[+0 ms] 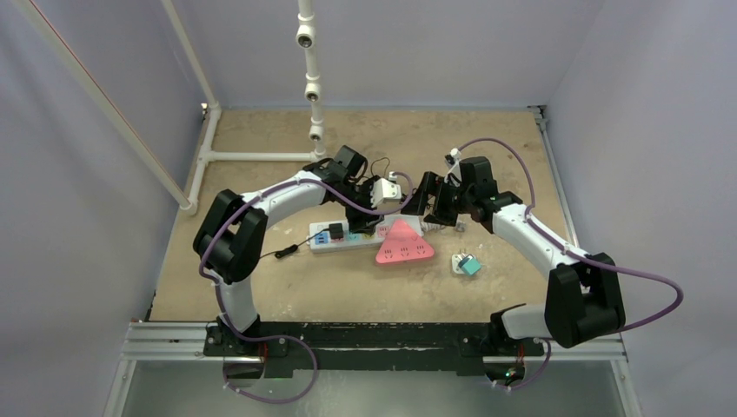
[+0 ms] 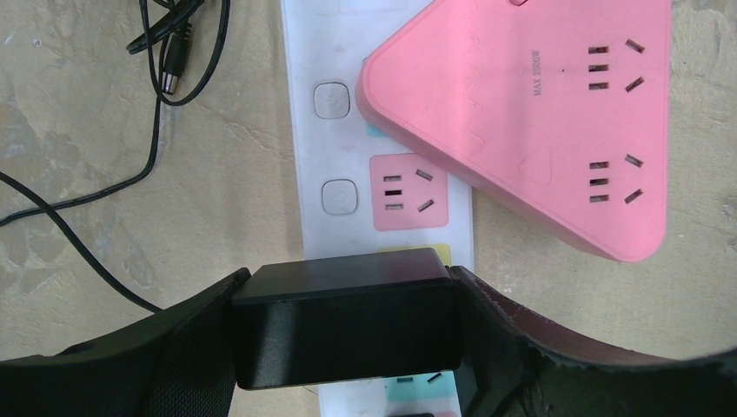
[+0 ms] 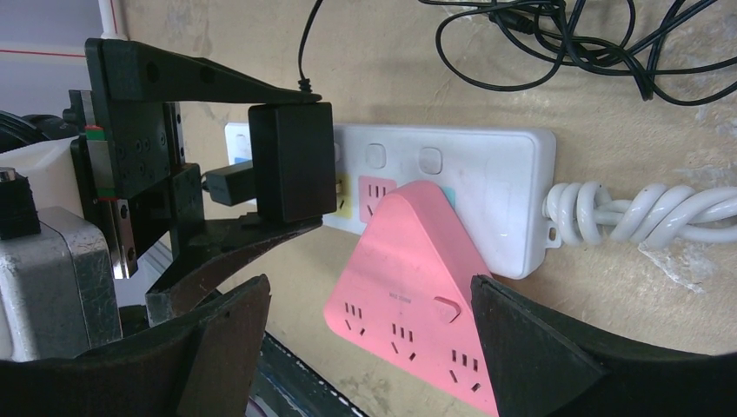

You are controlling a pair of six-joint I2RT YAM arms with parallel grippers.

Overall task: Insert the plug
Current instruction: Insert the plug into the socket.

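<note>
Plug (image 2: 345, 321) is clamped in my left jaws, bottom centre of the left wrist view, right over the white strip (image 2: 300, 148) to line up a socket, while my right jaws sit wide either side of the pink adapter (image 3: 408, 252).

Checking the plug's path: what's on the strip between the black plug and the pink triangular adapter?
Left wrist view: one pink socket and its button lie on the white strip between the black plug and the pink adapter.
</note>
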